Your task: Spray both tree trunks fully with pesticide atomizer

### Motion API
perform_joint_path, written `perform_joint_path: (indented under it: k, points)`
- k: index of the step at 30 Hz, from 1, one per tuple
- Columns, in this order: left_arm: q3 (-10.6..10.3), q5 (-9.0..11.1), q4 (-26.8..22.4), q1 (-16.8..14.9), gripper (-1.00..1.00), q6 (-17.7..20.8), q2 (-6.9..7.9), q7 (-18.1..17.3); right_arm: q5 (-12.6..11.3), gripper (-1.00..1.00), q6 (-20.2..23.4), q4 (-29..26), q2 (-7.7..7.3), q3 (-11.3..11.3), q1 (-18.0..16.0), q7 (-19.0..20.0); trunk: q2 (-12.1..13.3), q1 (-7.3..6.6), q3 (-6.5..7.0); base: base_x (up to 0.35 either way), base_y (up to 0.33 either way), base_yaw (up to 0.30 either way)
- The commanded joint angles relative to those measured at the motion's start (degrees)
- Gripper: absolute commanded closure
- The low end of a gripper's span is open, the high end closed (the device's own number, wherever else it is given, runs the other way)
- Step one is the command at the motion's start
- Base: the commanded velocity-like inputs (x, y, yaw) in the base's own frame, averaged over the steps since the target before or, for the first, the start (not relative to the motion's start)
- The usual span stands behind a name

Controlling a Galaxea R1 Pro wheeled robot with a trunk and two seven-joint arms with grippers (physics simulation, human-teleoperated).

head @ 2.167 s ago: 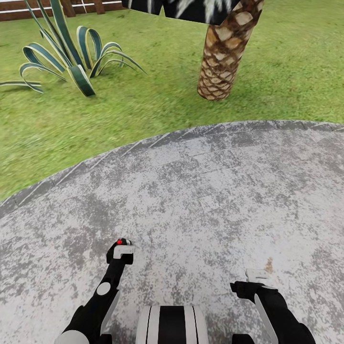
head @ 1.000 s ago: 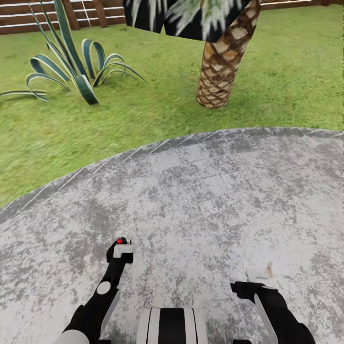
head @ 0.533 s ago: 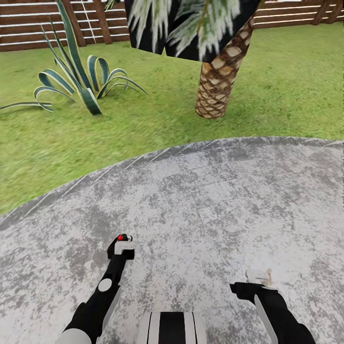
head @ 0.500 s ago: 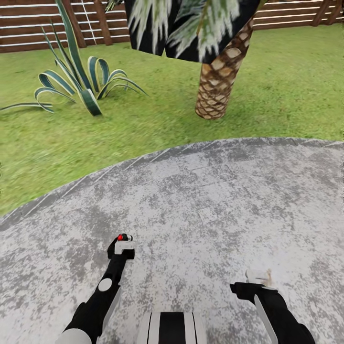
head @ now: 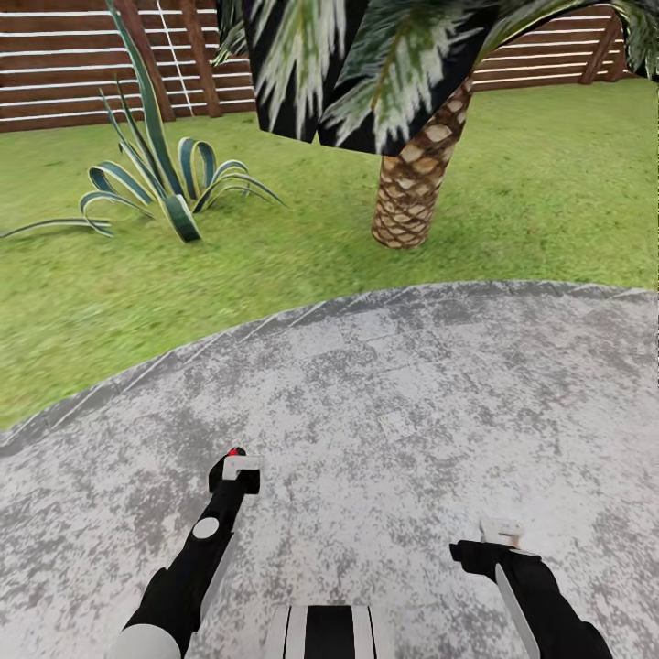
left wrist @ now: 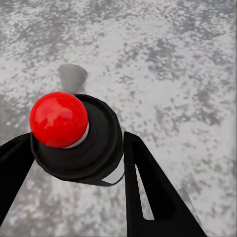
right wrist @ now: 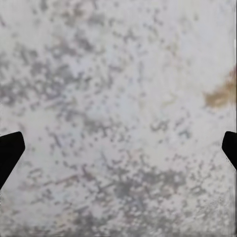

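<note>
My left gripper (head: 234, 469) is shut on the pesticide atomizer (left wrist: 74, 133), a dark bottle with a round red cap (head: 235, 452). In the left wrist view the black fingers (left wrist: 148, 192) clamp its sides above grey paving. My right gripper (head: 502, 533) hangs low at the right and stands open; its fingertips (right wrist: 10, 148) sit at the far edges of the right wrist view with bare paving between them. The garden's lawn (head: 549, 183) and slatted fence (head: 73, 73) lie ahead. A palm tree and its trunk are in view.
I stand on a round grey paved patch (head: 412, 394) whose curved edge meets the grass ahead. A palm with a scaly brown trunk (head: 407, 197) rises just beyond the edge. A striped agave (head: 169, 183) grows at the left, before the fence.
The whole view has tilted upward, so more of the fence and the palm fronds show. Both arms keep their pose, the left still holding the atomizer.
</note>
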Motion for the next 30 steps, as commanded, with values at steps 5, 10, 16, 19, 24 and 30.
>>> perform_joint_path:
  k: [5, 10, 16, 19, 24, 30]
  points:
    - [0.0, 0.1, 0.0, 0.0, 1.0, 0.2, -0.05, -0.1, -0.2, -1.0, -0.1, 0.1, -0.03, -0.2, 0.0, -0.2, 0.1, -0.13, 1.12, 0.0, 0.0, 0.0]
    - [-0.1, 0.1, 0.0, 0.1, 1.0, 0.3, -0.97, -0.8, 0.0, -1.0, -0.1, 0.2, -0.03, -0.2, 0.0, -0.2, 0.1, -0.26, 2.22, 0.0, 0.0, 0.0]
    - [-2.0, 0.2, -2.0, 0.1, 1.0, 2.9, -2.69, -1.1, -0.1, -1.0, -0.1, 0.2, -0.03, -0.2, 0.0, 0.2, 0.2, -0.41, 3.55, 0.0, 0.0, 0.0]
    - [-2.0, 0.2, -2.2, 0.1, 1.0, 5.5, -2.73, -1.1, 0.0, -1.0, -0.1, 0.1, -0.03, -0.2, 0.0, 0.1, 0.3, -0.49, 4.22, 0.0, 0.0, 0.0]
    - [-2.0, 0.1, -2.2, 0.1, 1.0, 7.9, -2.67, -1.1, 0.1, -1.0, -0.1, 0.1, -0.03, -0.2, 0.0, 0.1, 0.3, -0.62, 5.32, 0.0, 0.0, 0.0]
    - [-2.0, 0.1, -2.2, 0.1, 1.0, 8.2, -2.62, -1.1, 0.0, -1.0, -0.1, 0.1, -0.06, -0.7, 0.0, 0.1, 0.4, -0.77, 6.65, 0.0, 0.0, 0.0]
